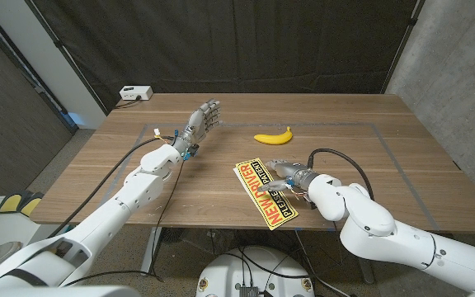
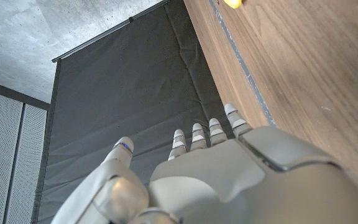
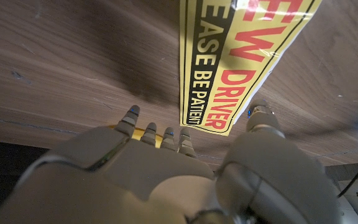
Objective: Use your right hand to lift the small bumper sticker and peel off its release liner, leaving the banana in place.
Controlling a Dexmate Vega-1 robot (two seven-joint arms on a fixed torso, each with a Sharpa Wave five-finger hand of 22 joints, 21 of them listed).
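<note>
The yellow bumper sticker (image 1: 264, 193) with red and black lettering lies slantwise near the table's front edge, its near end reaching that edge. My right hand (image 1: 287, 176) is over the sticker's far right part. In the right wrist view the fingertips (image 3: 166, 134) sit at one corner of the sticker (image 3: 241, 56) and the thumb lies against its other edge. They do not pinch it. The banana (image 1: 273, 136) lies on the table a little beyond the right hand. My left hand (image 1: 204, 118) is raised over the table's left middle, fingers spread, holding nothing.
A white box (image 1: 135, 93) with a cable sits at the table's far left corner. A thin taped line (image 1: 386, 132) frames the work area on the wooden table (image 1: 369, 157). A dark curtain hangs behind the table.
</note>
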